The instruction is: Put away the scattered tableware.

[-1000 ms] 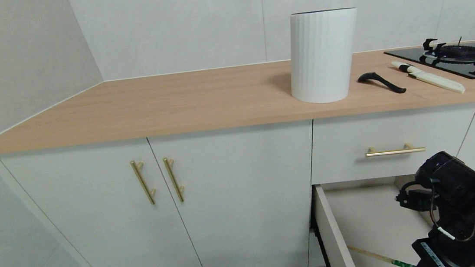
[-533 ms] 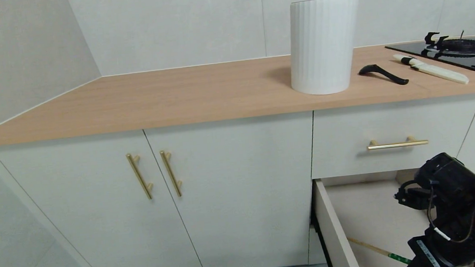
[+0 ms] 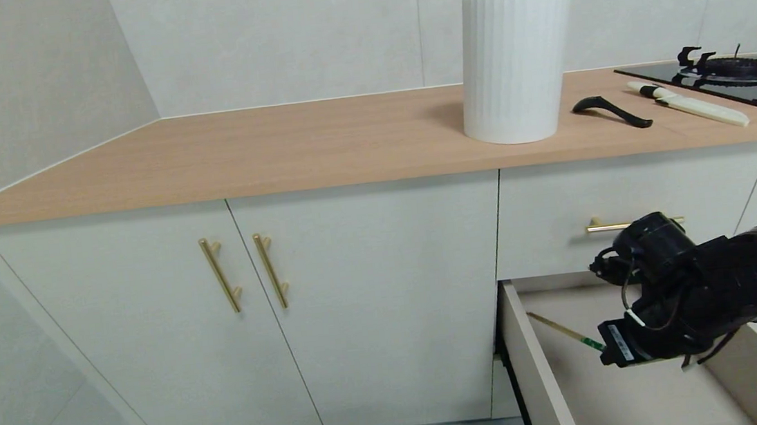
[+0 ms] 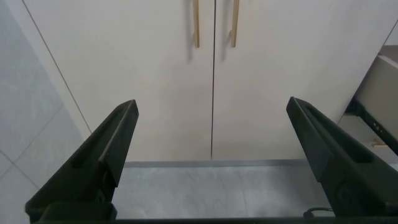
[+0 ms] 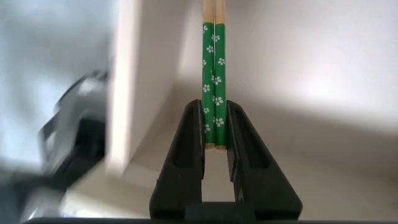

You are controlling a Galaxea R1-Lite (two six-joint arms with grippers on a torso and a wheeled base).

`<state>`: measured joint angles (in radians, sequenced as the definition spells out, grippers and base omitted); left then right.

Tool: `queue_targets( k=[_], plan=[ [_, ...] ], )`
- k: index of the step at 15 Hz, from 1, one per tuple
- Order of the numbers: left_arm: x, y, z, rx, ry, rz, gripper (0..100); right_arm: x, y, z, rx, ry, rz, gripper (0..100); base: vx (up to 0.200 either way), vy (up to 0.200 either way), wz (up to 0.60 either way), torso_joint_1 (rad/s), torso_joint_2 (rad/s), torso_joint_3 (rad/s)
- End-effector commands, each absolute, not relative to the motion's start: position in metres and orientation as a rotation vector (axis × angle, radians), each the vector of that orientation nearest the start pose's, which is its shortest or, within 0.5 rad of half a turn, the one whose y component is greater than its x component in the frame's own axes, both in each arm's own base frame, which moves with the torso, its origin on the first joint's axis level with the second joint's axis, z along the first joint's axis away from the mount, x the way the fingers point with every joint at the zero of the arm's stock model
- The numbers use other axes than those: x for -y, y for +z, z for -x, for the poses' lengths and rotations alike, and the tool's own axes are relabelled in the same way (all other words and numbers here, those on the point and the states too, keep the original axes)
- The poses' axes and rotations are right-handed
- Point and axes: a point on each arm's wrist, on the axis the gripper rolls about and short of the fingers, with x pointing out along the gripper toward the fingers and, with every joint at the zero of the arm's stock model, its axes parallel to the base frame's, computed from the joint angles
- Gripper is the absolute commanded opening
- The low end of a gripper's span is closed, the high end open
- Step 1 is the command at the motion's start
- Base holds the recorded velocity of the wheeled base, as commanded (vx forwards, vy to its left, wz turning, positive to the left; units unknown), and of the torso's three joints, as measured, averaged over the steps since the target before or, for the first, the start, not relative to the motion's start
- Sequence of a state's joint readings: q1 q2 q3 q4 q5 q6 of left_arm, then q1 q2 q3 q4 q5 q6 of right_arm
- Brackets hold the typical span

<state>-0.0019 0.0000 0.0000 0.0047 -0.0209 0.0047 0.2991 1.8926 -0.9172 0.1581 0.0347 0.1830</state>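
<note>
Chopsticks (image 5: 214, 81), a slim wooden pair with green flower-printed ends, are pinched between the right gripper's (image 5: 215, 118) narrow black fingers above the open drawer (image 3: 540, 377). Since a second ago this arm has swung left. Left gripper (image 4: 211, 107) gapes wide before smooth cabinet doors (image 4: 261, 93). Far on the woodgrain counter (image 3: 275, 146) are a ribbed white cylinder (image 3: 513, 64), a curved black utensil (image 3: 612, 111) and a pale knife (image 3: 692, 111).

The desk (image 3: 261, 147) is matt wood-grain, the canister (image 3: 514, 67) ribbed matt white, the door handles (image 3: 220, 275) brushed golden metal, the chopsticks (image 5: 214, 74) painted wood.
</note>
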Motion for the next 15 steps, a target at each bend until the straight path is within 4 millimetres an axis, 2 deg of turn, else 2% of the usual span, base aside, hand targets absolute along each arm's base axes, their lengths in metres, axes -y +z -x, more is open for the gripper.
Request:
queue_targets(
  k=[1, 3, 7, 10, 15],
  plan=[
    [0.0, 0.075, 0.023, -0.006, -0.021, -0.005, 100, -0.091, 0.068, -0.311, -1.178, 0.135, 0.009, 0, 0.0, 0.0, 0.0, 0.0, 0.0, 0.0],
    [0.0, 0.075, 0.023, -0.005, -0.021, -0.005, 100, -0.095, 0.049, -0.329, -1.208, 0.109, 0.004, 0, 0.0, 0.0, 0.0, 0.0, 0.0, 0.0],
    [0.0, 0.075, 0.023, -0.005, -0.023, -0.005, 100, -0.098, 0.014, -0.342, -1.279, 0.086, 0.018, 0, 0.0, 0.0, 0.0, 0.0, 0.0, 0.0],
    [0.0, 0.075, 0.023, -0.006, -0.023, -0.005, 100, -0.099, -0.005, -0.345, -1.282, 0.06, 0.036, 0, 0.0, 0.0, 0.0, 0.0, 0.0, 0.0],
    [0.0, 0.075, 0.023, -0.005, -0.021, -0.005, 100, -0.098, -0.022, -0.343, -1.278, 0.029, 0.064, 0, 0.0, 0.0, 0.0, 0.0, 0.0, 0.0]
  ],
)
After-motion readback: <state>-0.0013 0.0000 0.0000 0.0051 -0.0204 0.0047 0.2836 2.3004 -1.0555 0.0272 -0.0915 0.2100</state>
